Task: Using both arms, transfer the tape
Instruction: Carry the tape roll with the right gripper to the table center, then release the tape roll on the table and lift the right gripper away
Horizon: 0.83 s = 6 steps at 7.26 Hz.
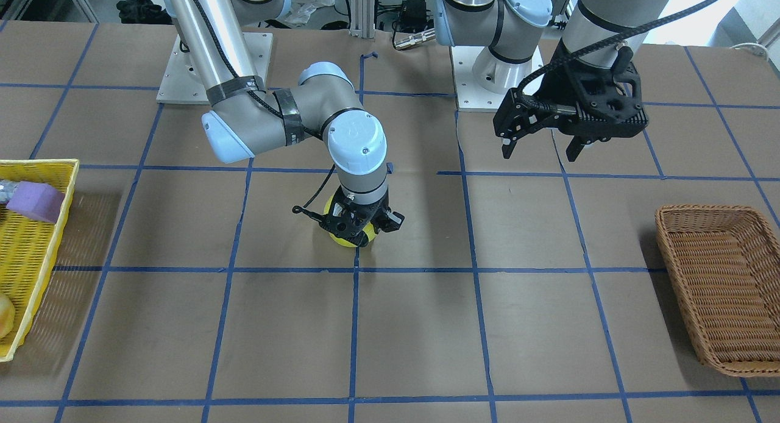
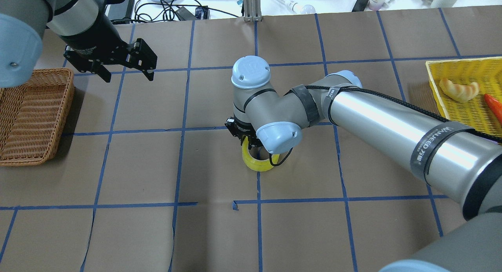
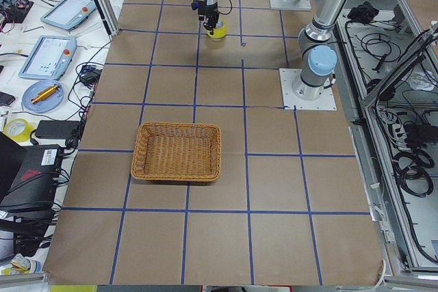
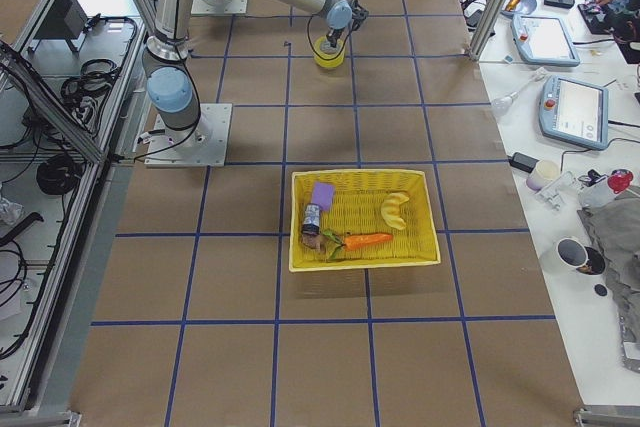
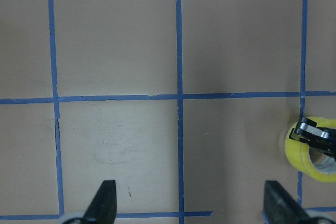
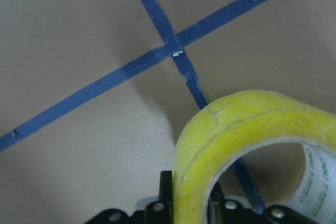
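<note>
The yellow tape roll [image 1: 345,238] is held flat, hole up, at the middle of the table, and also shows in the overhead view [image 2: 257,163] and close up in the right wrist view [image 6: 236,140]. My right gripper [image 1: 356,225] points straight down and is shut on the roll's wall, one finger outside and one inside the white core. I cannot tell whether the roll touches the table. My left gripper [image 2: 125,73] hangs open and empty above the table near the wicker basket, well apart from the tape. In the left wrist view its fingertips [image 5: 107,198] are spread wide, with the tape [image 5: 310,150] at the right edge.
A brown wicker basket [image 2: 31,115] sits on my left side. A yellow basket [image 1: 30,246] on my right side holds a purple foam block [image 1: 35,202] and other items. Blue tape lines grid the brown table.
</note>
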Available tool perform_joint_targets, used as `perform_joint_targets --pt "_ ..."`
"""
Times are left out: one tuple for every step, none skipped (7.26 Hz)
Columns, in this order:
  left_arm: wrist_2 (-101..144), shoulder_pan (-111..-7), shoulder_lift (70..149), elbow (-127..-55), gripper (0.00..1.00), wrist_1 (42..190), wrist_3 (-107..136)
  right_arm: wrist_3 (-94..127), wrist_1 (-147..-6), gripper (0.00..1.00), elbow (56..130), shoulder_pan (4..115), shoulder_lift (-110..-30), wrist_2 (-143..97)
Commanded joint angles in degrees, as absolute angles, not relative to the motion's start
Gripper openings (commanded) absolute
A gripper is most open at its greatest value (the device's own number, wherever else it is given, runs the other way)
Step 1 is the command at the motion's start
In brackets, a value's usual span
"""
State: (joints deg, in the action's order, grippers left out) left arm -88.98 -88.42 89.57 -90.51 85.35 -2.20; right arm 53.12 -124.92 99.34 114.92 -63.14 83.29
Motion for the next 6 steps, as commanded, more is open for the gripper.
perform_joint_targets --pt "-89.0 -88.4 89.2 -90.4 1.00 85.5 -2.2 52.9 -126.6 0.89 99.0 115.0 -63.5 83.3" --pt "-88.9 -88.4 89.1 -90.4 1.00 85.7 -2.2 52.6 -127.4 0.98 98.2 114.9 -64.6 84.1" --pt "-88.9 -88.4 89.1 -90.4 1.00 85.9 -2.3 51.7 -127.3 1.00 98.2 113.7 -65.3 84.5" --pt "-88.9 -88.5 89.1 -90.4 1.00 86.0 -2.3 45.6 -126.7 1.00 98.2 110.8 -67.5 87.9" --pt "-88.9 -88.5 88.8 -90.5 1.00 86.3 -2.4 38.8 -124.9 1.00 98.5 105.4 -70.3 89.1" --pt "-85.6 -88.5 88.9 -90.6 1.00 86.3 -2.2 30.8 -121.8 1.00 98.4 99.3 -73.4 88.9"
